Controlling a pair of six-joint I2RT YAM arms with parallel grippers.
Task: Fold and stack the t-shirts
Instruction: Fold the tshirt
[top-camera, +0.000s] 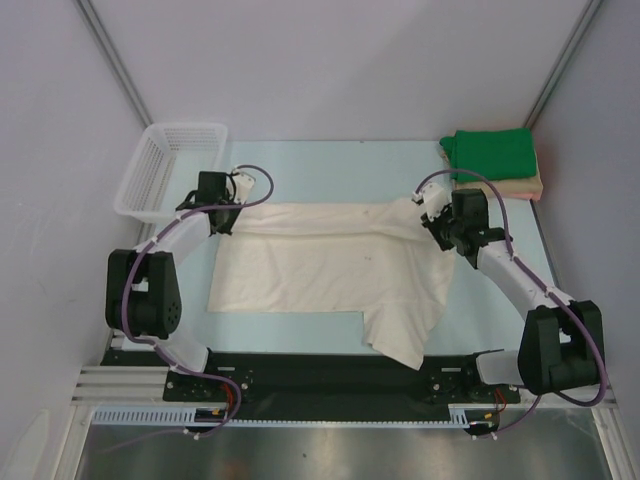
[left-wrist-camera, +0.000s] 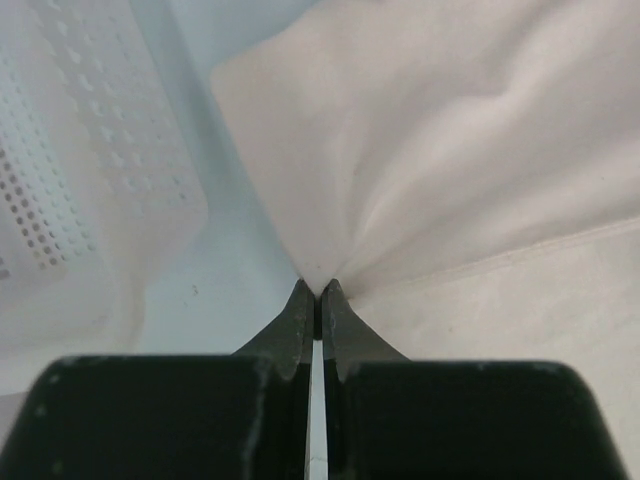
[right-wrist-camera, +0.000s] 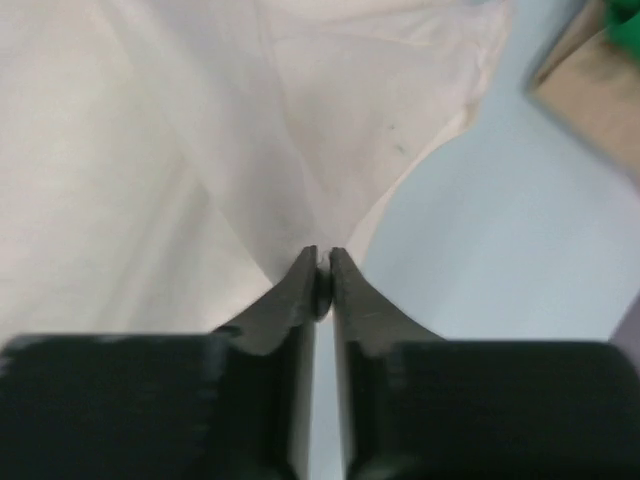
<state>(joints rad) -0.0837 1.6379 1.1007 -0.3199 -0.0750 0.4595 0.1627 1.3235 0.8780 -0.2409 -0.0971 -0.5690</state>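
Note:
The cream-white t-shirt (top-camera: 320, 265) lies spread across the middle of the table, its far part folded over and one sleeve hanging toward the near edge. My left gripper (top-camera: 222, 218) is shut on its far left corner, seen pinched in the left wrist view (left-wrist-camera: 318, 290). My right gripper (top-camera: 428, 215) is shut on its far right corner, seen pinched in the right wrist view (right-wrist-camera: 322, 262). The bright green t-shirt (top-camera: 490, 152) lies folded on top of the folded peach-tan t-shirt (top-camera: 515, 187) at the far right.
A white plastic lattice basket (top-camera: 170, 168) stands at the far left, close to my left gripper, and shows in the left wrist view (left-wrist-camera: 70, 160). The light blue table (top-camera: 330, 165) is walled on three sides.

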